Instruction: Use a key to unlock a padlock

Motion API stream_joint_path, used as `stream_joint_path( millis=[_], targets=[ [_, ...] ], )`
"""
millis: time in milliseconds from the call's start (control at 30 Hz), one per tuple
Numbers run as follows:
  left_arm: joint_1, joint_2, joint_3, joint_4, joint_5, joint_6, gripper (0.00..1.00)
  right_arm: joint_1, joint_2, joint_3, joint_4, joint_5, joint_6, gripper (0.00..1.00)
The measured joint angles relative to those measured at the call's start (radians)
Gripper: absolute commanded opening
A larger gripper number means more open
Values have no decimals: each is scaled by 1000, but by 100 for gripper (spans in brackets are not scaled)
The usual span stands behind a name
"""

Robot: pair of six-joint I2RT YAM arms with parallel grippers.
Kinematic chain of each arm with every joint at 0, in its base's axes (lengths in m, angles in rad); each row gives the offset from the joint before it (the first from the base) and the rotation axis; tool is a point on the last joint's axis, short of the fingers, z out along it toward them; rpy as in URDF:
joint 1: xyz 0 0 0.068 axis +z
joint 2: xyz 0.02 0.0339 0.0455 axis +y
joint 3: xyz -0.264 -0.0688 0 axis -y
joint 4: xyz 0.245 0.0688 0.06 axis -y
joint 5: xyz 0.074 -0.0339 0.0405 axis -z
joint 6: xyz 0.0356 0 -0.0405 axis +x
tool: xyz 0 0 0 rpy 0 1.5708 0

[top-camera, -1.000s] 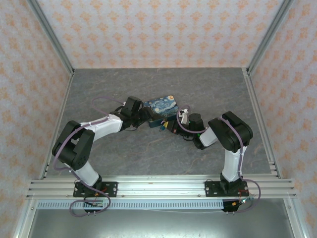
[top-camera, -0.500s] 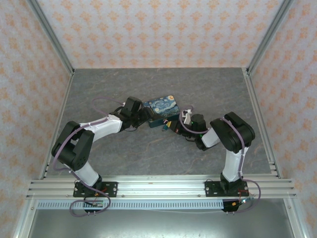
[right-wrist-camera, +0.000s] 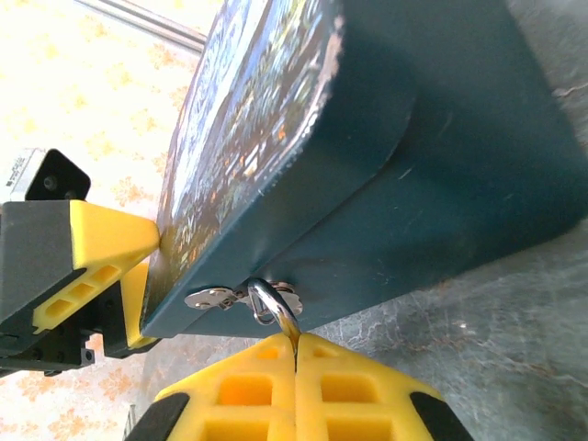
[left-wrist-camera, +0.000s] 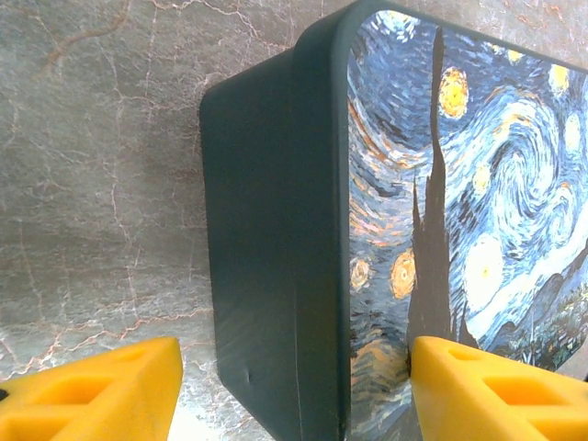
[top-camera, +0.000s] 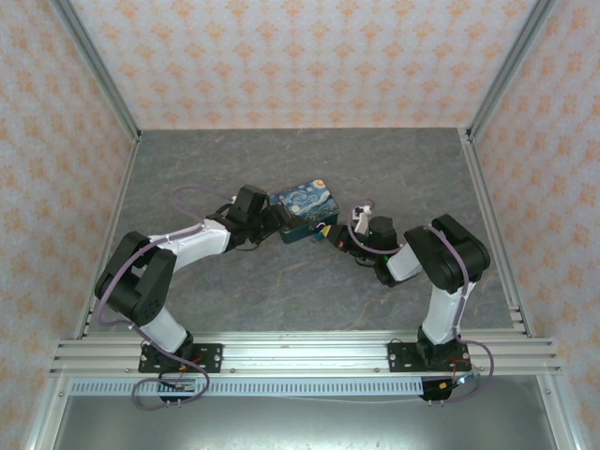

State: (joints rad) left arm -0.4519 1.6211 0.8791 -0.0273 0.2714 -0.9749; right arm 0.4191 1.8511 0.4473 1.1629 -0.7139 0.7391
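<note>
In the right wrist view the padlock's silvery shackle (right-wrist-camera: 276, 308) hangs through the metal hasp (right-wrist-camera: 220, 296) on the front of the starry-night tin (right-wrist-camera: 441, 165). My right gripper (right-wrist-camera: 296, 354) is shut on the padlock; its body hangs below the yellow fingertips. The key is out of view. My left gripper (left-wrist-camera: 294, 386) is open, straddling a corner of the tin (left-wrist-camera: 276, 230): one finger (left-wrist-camera: 496, 386) rests against the painted lid, the other (left-wrist-camera: 92, 390) stands apart from the dark side wall. From above, the tin (top-camera: 302, 206) lies between the left gripper (top-camera: 275, 221) and the right gripper (top-camera: 328, 232).
The grey marbled table (top-camera: 309, 291) is ringed by aluminium rails and patterned walls. The left gripper's yellow finger (right-wrist-camera: 96, 246) shows past the tin's far end in the right wrist view.
My right arm has drawn back to the right, its gripper tips shifting slightly right and away from me. The tin has turned a little. The left arm has barely moved.
</note>
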Motion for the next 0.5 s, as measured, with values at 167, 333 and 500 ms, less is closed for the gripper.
stream_joint_path(
  millis=[167,333,500],
  targets=[
    [0,-5,0,-14,-3,0,73,-10,-81,-30,-50,11,-19,0],
    [0,-19,5,-61,-19,11,89,-10,-221,-61,-180,23,-58,0],
    [0,-77,19,-142,-60,37,94,-10,-451,-55,-477,54,-134,0]
  ],
)
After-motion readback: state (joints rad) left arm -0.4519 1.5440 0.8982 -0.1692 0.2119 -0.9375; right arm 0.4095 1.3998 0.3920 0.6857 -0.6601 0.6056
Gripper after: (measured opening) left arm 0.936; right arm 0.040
